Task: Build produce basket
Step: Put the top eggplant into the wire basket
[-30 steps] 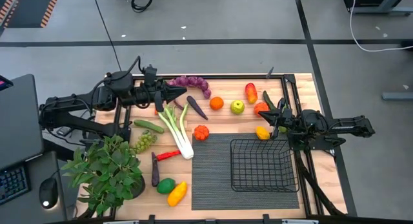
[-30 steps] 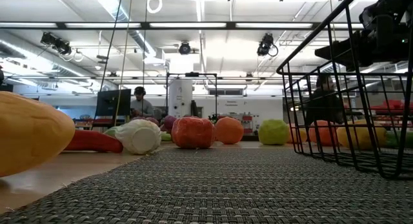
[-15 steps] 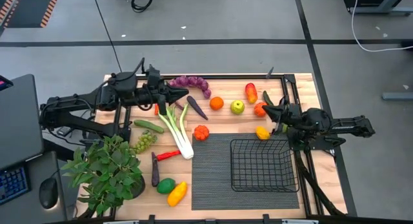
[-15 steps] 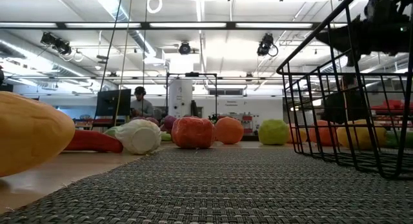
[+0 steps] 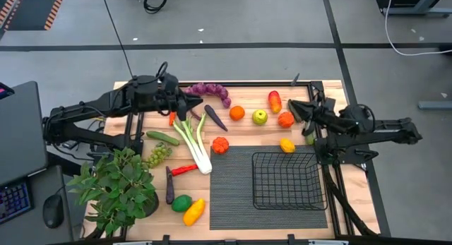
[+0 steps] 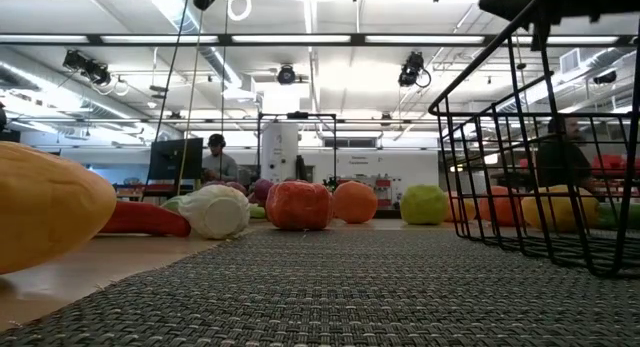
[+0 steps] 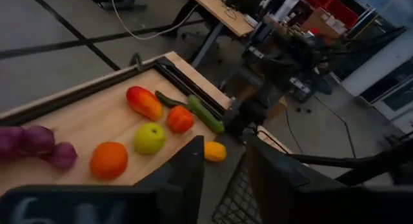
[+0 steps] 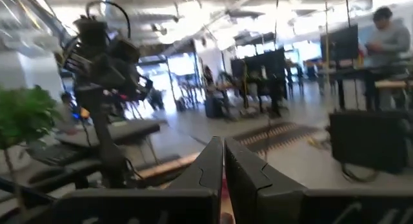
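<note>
Waiting empty on the worktop (image 5: 332, 97), one basket sits apart from two raised claws.
Nearest the front edge lie a yellow toy pepper (image 5: 193, 212) and a green toy lime (image 5: 181, 202), beside one leafy potted plant (image 5: 116, 188). One small black wire-mesh basket (image 5: 254, 181) stands on the dark ribbed mat (image 5: 229, 195), with all the produce outside it. A yellow toy fruit (image 5: 287, 145) lies just beyond its far rim, between it and the right claw (image 5: 296, 111), which hovers beside a red toy tomato (image 5: 285, 119), fingers almost together; whether it pinches anything cannot be told. Farther left, the left claw (image 5: 192, 104) hangs parted and empty over a white-and-green toy leek (image 5: 192, 140), near a string of purple toy onions (image 5: 212, 91).
</note>
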Robot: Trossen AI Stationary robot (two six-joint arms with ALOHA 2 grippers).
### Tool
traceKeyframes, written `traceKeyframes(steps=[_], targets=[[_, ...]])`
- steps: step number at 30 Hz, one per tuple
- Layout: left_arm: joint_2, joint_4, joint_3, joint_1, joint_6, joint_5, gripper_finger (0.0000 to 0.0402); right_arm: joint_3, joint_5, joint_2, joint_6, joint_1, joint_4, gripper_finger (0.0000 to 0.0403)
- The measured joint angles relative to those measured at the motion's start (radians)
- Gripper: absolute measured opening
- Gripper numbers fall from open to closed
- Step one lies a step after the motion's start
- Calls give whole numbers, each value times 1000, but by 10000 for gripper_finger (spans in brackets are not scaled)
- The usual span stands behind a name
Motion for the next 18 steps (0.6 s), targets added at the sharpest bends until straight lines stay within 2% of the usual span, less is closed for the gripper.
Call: traceKeyframes(steps=[8, 12, 15, 18], targets=[[23, -99, -1, 27, 63, 0, 193, 318, 18, 333, 40, -41, -210, 23], [45, -158, 1, 25, 63, 23, 227, 448, 15, 461, 179, -100, -367, 23], [68, -148, 0, 17, 61, 42, 245, 527, -27, 537, 278, -144, -467, 23], [66, -128, -1, 13, 41, 43, 255, 585, -135, 604, 302, -183, -467, 23]])
